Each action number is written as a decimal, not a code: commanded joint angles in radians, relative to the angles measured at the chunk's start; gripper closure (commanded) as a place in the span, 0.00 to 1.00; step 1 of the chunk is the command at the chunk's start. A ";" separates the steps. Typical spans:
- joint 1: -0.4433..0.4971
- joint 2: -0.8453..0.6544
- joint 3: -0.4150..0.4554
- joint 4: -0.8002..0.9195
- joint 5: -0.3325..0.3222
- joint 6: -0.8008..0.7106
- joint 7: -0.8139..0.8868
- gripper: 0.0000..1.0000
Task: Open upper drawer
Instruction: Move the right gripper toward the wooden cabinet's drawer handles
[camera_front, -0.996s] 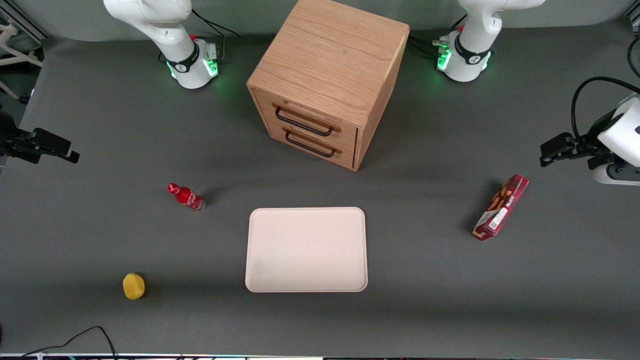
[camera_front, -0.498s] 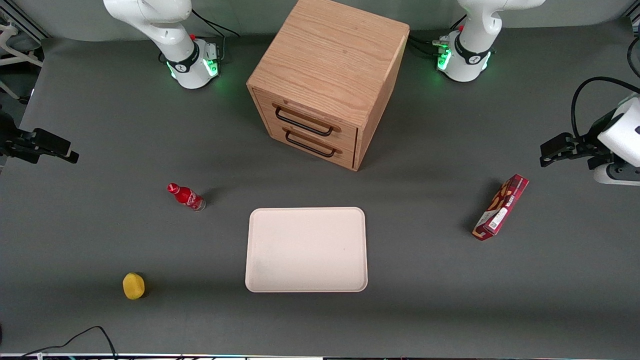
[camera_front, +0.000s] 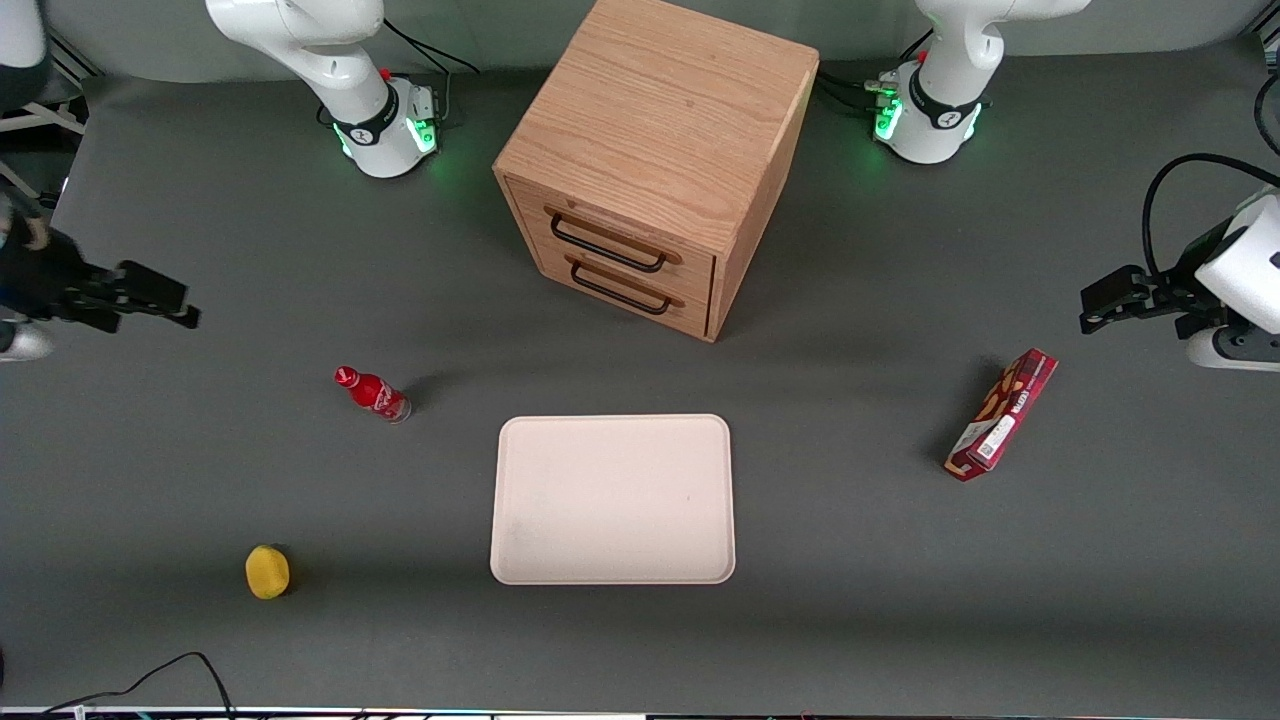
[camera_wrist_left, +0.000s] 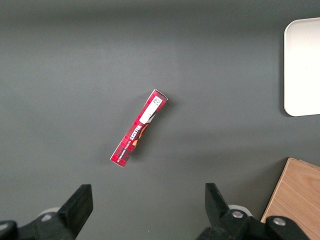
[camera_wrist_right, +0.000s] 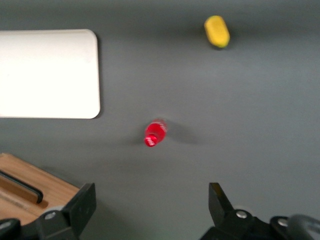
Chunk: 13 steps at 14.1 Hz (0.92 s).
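The oak cabinet (camera_front: 655, 130) stands at the back middle of the table. The upper drawer (camera_front: 612, 232) is shut flush, its long black handle (camera_front: 606, 250) across the front, with the lower drawer (camera_front: 628, 288) under it. My right gripper (camera_front: 180, 303) hovers above the table toward the working arm's end, well away from the cabinet. It is open with nothing between its fingers. In the right wrist view the gripper (camera_wrist_right: 152, 196) hangs over bare table, with a cabinet corner (camera_wrist_right: 47, 192) and a piece of a black handle (camera_wrist_right: 20, 185) beside one finger.
A red bottle (camera_front: 372, 393) (camera_wrist_right: 154, 134) stands on the table nearer the front camera than my gripper. A yellow object (camera_front: 267, 571) (camera_wrist_right: 217, 31) lies nearer still. A pale tray (camera_front: 612, 498) lies in front of the cabinet. A red box (camera_front: 1003, 413) (camera_wrist_left: 139, 128) lies toward the parked arm's end.
My right gripper has moved sideways over the table toward the cabinet, still open. The drawers and the loose objects have not moved.
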<state>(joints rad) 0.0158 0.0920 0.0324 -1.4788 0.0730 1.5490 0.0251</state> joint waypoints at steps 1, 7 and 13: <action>0.064 0.021 0.006 0.011 -0.010 0.005 0.001 0.00; 0.088 0.083 0.070 0.008 0.005 0.033 -0.238 0.00; 0.088 0.124 0.187 0.006 -0.010 0.069 -0.312 0.00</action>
<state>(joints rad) 0.1046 0.1950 0.2084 -1.4795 0.0728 1.5974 -0.2112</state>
